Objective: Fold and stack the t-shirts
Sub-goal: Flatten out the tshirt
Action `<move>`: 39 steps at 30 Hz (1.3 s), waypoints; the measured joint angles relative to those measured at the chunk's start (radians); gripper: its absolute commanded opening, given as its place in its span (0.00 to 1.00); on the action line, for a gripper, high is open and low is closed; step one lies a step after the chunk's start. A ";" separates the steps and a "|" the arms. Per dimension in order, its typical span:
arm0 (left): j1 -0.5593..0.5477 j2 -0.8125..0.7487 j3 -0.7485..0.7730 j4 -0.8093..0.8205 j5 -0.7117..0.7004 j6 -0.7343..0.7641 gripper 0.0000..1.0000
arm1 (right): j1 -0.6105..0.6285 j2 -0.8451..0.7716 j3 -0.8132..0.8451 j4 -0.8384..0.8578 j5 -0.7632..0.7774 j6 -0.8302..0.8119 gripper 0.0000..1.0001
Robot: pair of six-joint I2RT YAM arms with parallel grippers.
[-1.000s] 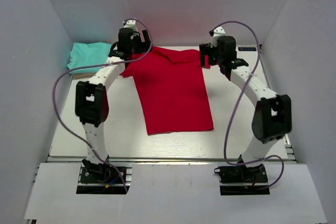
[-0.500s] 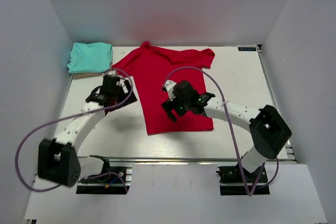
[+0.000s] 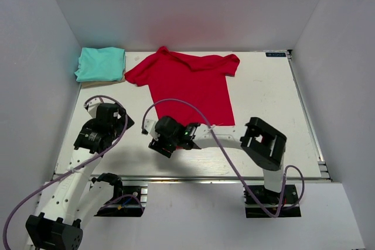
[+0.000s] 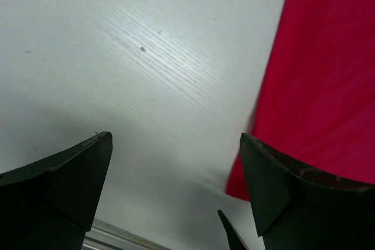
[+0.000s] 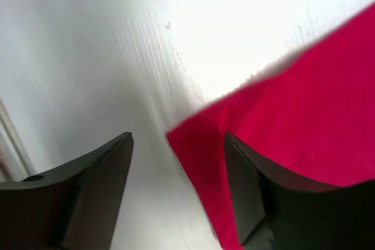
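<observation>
The red t-shirt (image 3: 190, 89) lies spread flat mid-table, collar and sleeves at the far side. The teal t-shirt (image 3: 101, 64) sits folded in the far left corner. My right gripper (image 3: 160, 142) is low at the red shirt's near left hem corner. In the right wrist view the gripper (image 5: 179, 185) is open, with that red corner (image 5: 205, 162) between its fingers. My left gripper (image 3: 114, 120) is over bare table left of the shirt. In the left wrist view it (image 4: 176, 185) is open and empty, with the red shirt's edge (image 4: 316, 86) to its right.
White walls enclose the table on the left, back and right. The table's near edge rail (image 3: 187, 177) runs on the near side of the grippers. The right arm's link (image 3: 222, 136) lies across the shirt's near hem and hides it.
Both arms have swung from the shirt's far collar end to the near side. The right gripper moved from mid-shirt to the near left hem corner. The left gripper drew back and down.
</observation>
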 measured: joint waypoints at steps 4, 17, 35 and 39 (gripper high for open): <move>0.000 0.008 -0.005 -0.036 -0.010 -0.013 1.00 | 0.025 0.095 0.059 0.002 0.067 0.010 0.60; 0.000 0.008 -0.005 -0.049 -0.023 -0.029 1.00 | 0.012 0.129 0.069 0.003 0.179 0.081 0.16; 0.000 0.056 -0.010 0.024 0.032 0.044 1.00 | -0.132 -0.113 0.003 0.035 0.034 0.213 0.00; -0.005 0.127 -0.011 0.086 0.087 0.099 1.00 | -0.282 -0.161 -0.018 0.048 0.005 0.278 0.00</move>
